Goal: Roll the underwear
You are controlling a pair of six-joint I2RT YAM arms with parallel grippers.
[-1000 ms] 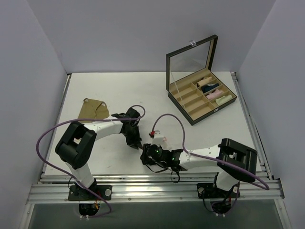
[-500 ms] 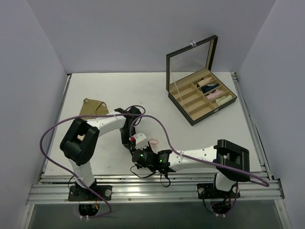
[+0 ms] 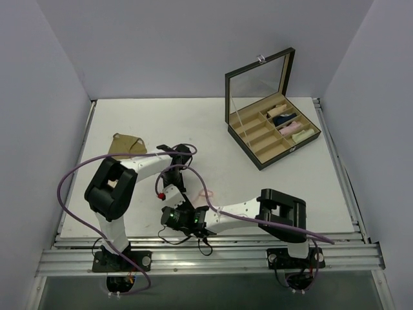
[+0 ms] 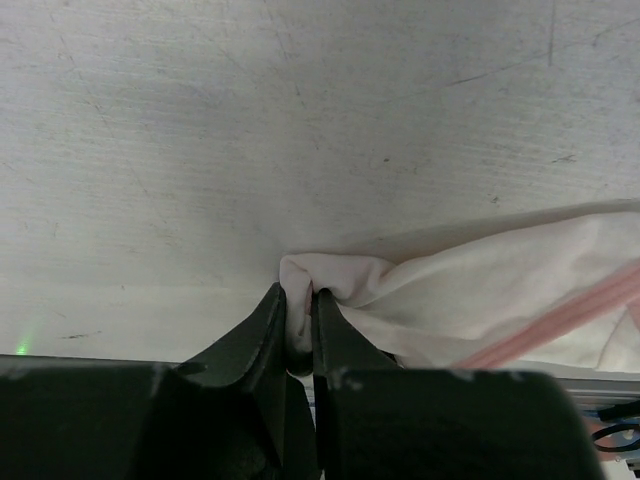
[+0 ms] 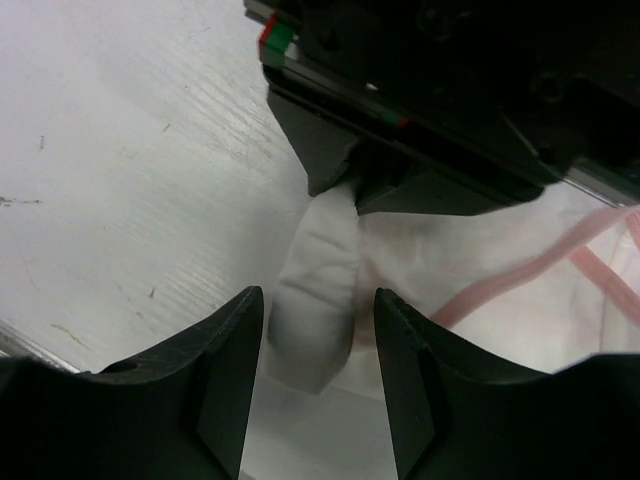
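Note:
The white underwear with pink edging lies bunched on the table near the front, between the two grippers. My left gripper is shut on a fold at its left end; in the top view the left gripper sits over that end. My right gripper is open, its fingers on either side of the rolled white end without pinching it; from above the right gripper is just in front of the left one. The tan-beige underwear lies flat at the far left.
An open black compartment box with a mirrored lid stands at the back right, with several cloth rolls in its right-hand slots. Purple cables loop over both arms. The table's front rail is just in front of my right gripper.
My right arm has swung left along the front edge to meet the left gripper. The left gripper has drawn the white underwear leftward and toward the front.

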